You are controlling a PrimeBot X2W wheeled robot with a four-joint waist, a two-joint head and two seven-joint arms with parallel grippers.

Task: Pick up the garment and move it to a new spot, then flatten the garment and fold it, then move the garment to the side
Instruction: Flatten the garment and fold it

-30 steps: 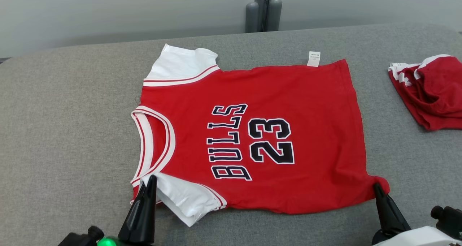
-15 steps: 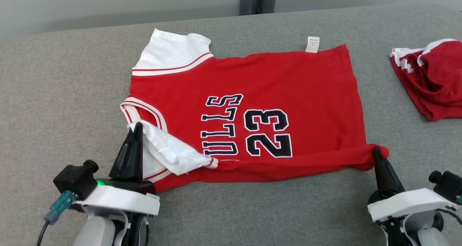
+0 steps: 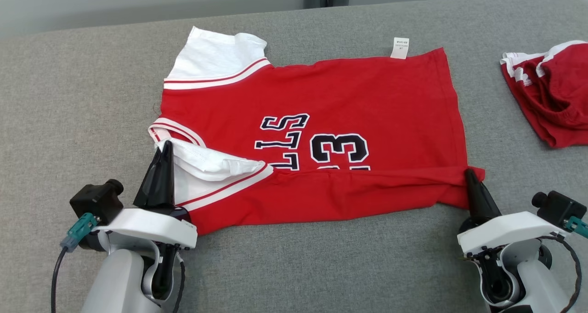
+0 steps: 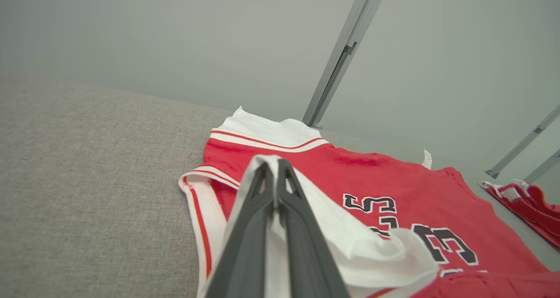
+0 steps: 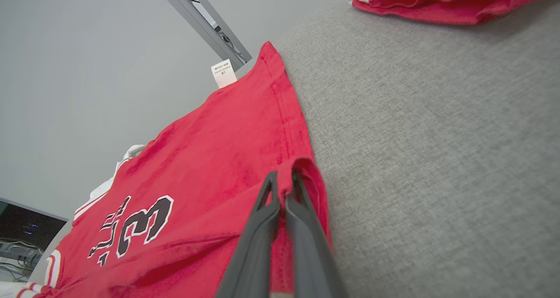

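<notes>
Red Bulls 23 jersey is lying mid-table on grey fabric surface, w/ L gripper clamping tight on its near white sleeve and R gripper clamping its near hem corner; fold looks half-done, next needing both laying near edge down along jersey's middle and letting go.

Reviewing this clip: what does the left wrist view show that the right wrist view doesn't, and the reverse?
Left wrist view adds: the left claw, shut on the white sleeve, which is folded over onto the chest print. Right wrist view adds: the right claw, shut on the hem corner, and a dark screen at lower left. Shared: the red jersey with its numeral 3, its white label, the second red garment and the grey padded table.
</notes>
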